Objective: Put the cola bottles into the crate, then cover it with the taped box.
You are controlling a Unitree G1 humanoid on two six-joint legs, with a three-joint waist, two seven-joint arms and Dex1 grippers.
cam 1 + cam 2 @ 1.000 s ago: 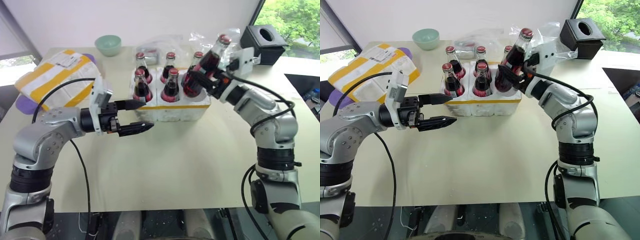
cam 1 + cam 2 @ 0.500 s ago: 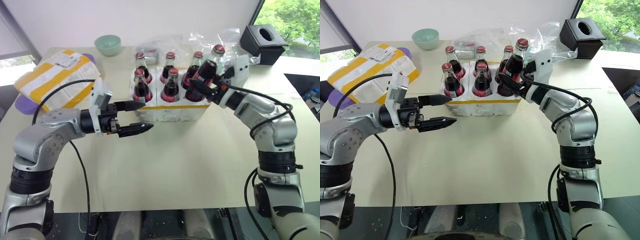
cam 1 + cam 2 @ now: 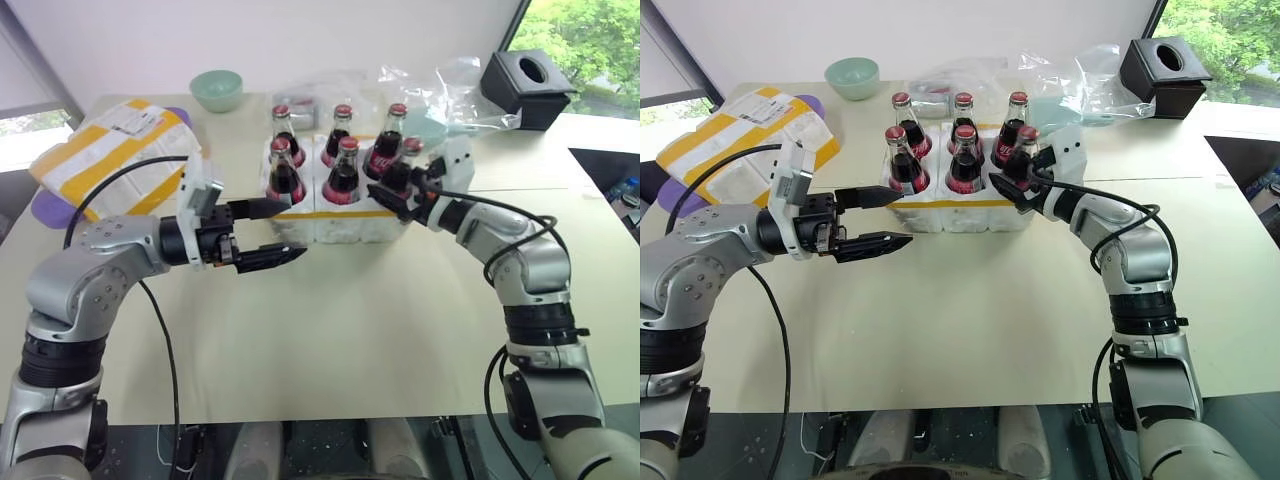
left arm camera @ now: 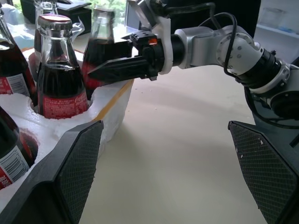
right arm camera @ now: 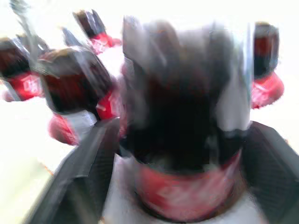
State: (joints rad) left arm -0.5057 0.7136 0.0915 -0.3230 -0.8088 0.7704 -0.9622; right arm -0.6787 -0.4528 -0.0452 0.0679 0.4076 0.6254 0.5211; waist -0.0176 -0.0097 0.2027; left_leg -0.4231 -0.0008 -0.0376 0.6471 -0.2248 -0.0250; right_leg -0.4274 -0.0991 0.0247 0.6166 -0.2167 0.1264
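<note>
Beige table (image 3: 350,330) carried everything, with window greenery at the far right. At its far left lay the taped box (image 3: 110,150), well apart from the crate (image 3: 345,215), which sat mid-table with all six cola bottles (image 3: 345,170) standing in its wells. Left gripper (image 3: 272,232) hung just beside the crate's left end, its jaws spread and empty. Right gripper (image 3: 1015,185) flanked the near-right bottle (image 3: 1020,160); whether its jaws pinched could not be told.
</note>
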